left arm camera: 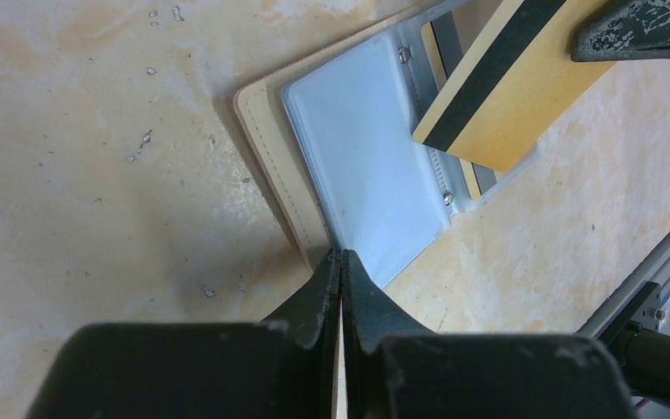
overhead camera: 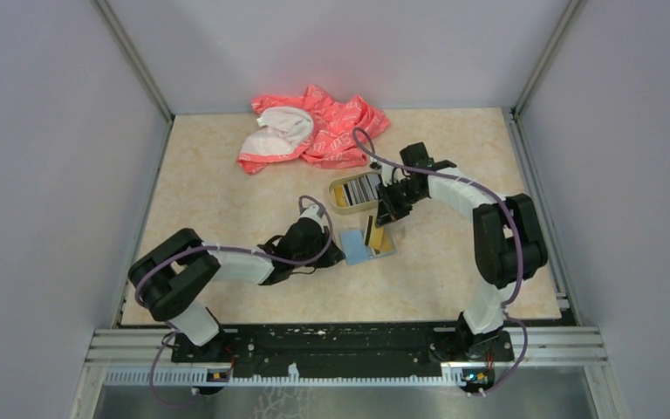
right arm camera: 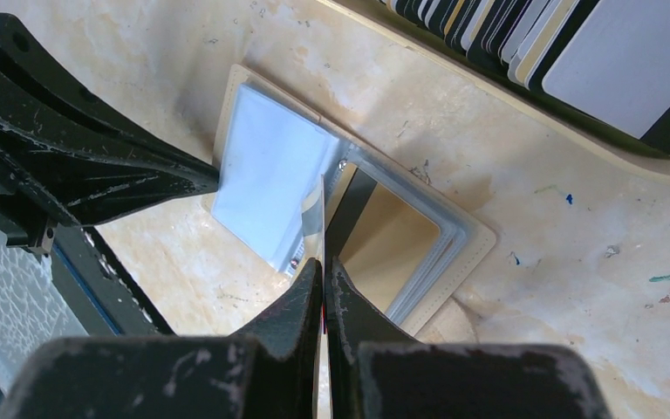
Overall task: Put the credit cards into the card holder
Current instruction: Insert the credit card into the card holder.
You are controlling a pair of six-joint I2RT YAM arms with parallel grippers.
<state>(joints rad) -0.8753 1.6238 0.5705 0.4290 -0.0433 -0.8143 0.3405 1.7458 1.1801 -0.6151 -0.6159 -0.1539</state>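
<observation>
At the middle of the table (overhead camera: 227, 192), the card holder (overhead camera: 371, 246) lies open and flat. Its long axis runs roughly left to right between the two arms, with the pale-blue panel toward the left arm and the tan pocket toward the right. The right gripper (right arm camera: 323, 264) is pressed together on a gold credit card (left arm camera: 510, 87) with a black stripe and holds it on edge directly above the holder. The card's lower edge points down at the fold where blue panel meets tan pocket, so the pocket mouth lies just ahead of and below the fingertips. The right arm looks the one placed to insert.

The left gripper (left arm camera: 342, 255) has its jaws closed, with the tips touching the holder's beige outer edge on the blue side. Whether it pinches the flap or only presses on it cannot be told. More credit cards (overhead camera: 362, 187) stand in the tan tray (overhead camera: 335, 194) just beyond the holder.

The left wrist view shows the card's broad face and stripe. The right wrist view shows it only edge-on, yet gives its line against the pocket slot, which is too small to read from above.
</observation>
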